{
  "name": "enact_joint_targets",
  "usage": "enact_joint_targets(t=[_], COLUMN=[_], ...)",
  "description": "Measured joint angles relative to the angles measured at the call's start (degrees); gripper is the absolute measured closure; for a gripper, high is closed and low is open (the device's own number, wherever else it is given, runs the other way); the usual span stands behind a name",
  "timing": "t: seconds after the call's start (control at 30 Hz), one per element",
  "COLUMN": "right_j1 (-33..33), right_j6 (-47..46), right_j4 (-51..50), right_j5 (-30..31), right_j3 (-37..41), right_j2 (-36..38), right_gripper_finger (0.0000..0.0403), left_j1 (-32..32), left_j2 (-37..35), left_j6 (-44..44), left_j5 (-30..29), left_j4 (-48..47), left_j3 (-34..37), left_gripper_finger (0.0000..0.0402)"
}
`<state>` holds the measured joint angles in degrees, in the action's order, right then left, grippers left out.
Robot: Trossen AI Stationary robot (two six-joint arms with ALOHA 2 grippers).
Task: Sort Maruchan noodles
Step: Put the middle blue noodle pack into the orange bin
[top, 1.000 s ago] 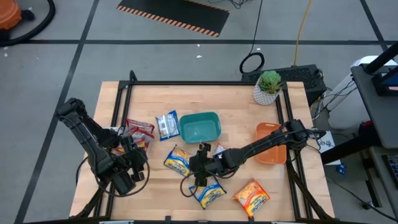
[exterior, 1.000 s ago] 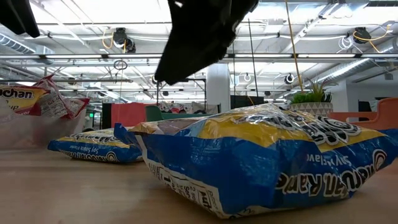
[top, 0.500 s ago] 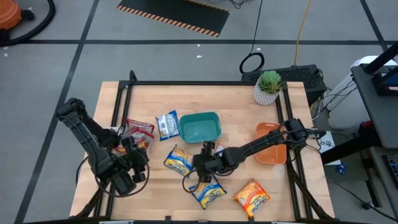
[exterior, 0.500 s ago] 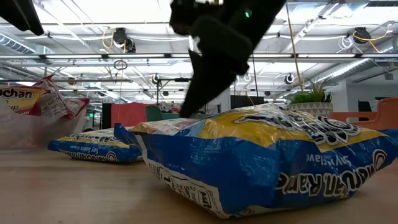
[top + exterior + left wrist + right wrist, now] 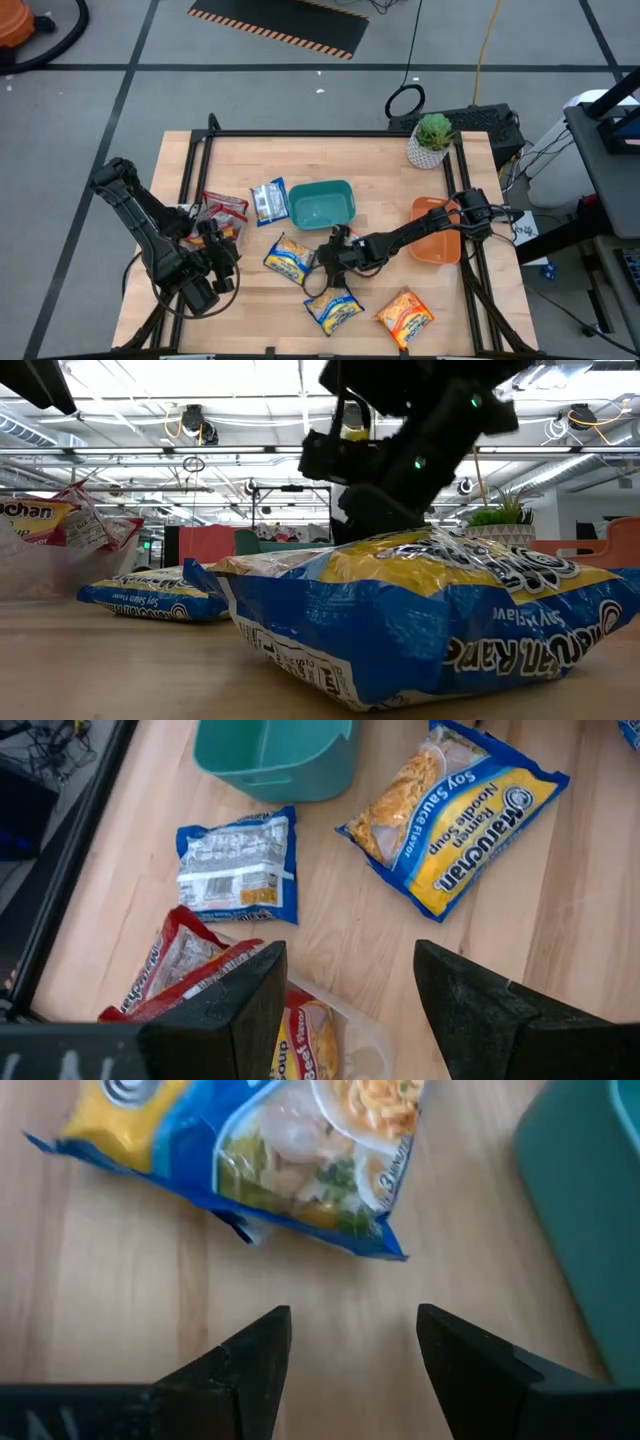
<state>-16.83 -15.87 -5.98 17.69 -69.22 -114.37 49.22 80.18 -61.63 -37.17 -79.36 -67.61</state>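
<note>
Blue-and-yellow packets [image 5: 285, 257] number three, red packets [image 5: 225, 210] two, orange packet [image 5: 405, 314] one; right gripper [image 5: 322, 268] spread.

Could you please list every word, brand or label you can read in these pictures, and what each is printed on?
"Maruchan Ramen Noodle Soup" and "Soy Sauce Flavor": blue-and-yellow packet, left wrist view.
"Beef Flavor", partly cut off: red packet near the left gripper's fingers.
"...uchan": red packet, low view.
"...n Ramen", upside down: front blue packet, low view.
Back label of the blue packet: too small to read.

R gripper [image 5: 326, 262] low at table centre, fingers apart — L gripper [image 5: 215, 262] parked, fingers apart.
</note>
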Motion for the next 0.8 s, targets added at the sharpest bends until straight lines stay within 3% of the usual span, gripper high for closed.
enact_joint_targets(t=[0.23, 0.8], right_j1=[0.64, 0.74], right_j6=[0.11, 2.2], right_j4=[20.02, 34.66], right_j5=[-1.29, 2.13], right_j3=[9.67, 14.03], right_j2=[0.15, -1.67], right_gripper_finger=[0.019, 0.019], left_j1=[-0.51, -0.51], left_j2=[0.0, 0.0], left_j6=[0.46, 1.45], left_j5=[-0.48, -1.82], left_j4=[0.08, 0.46], left_j3=[0.0, 0.02], left_gripper_finger=[0.0179, 0.0179])
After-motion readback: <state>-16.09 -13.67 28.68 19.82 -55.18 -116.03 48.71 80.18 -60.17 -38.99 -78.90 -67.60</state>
